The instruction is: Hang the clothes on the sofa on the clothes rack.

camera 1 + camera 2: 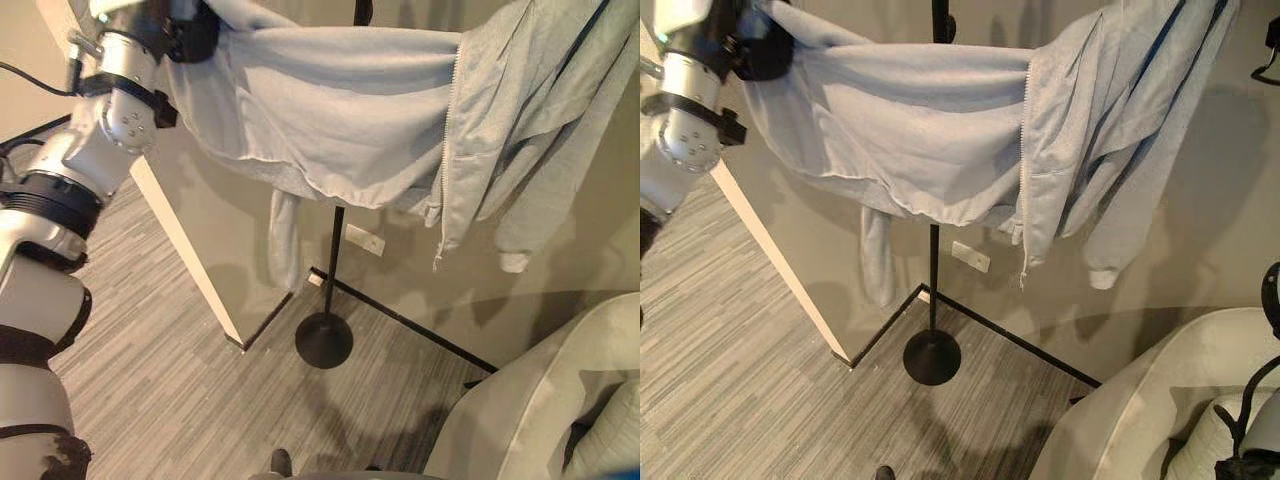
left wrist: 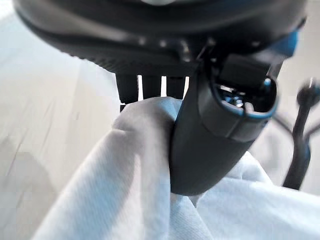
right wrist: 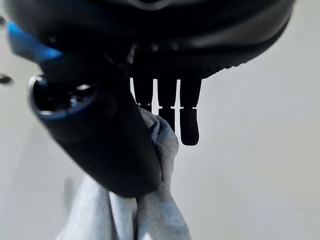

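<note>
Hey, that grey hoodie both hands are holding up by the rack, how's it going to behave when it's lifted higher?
Probably floppy: the hoodie sags between the left hand and right hand. Its sleeves dangle loose, so they may swing or snag on the rack pole. It looks fairly light.

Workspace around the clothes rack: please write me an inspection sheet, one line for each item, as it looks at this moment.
Surface: grey striped floor.
Job's things: light grey zip hoodie held up spread in front of the black clothes rack pole, whose round base stands on the floor; pale sofa at lower right.
Clutter: nothing seen.
Hands: left hand pinches hoodie cloth between thumb and fingers; right hand likewise pinches a fold of it.
Cables: nothing seen apart from the robot's own.
Surroundings: beige walls meeting at a corner, a white wall socket low behind the pole.
</note>
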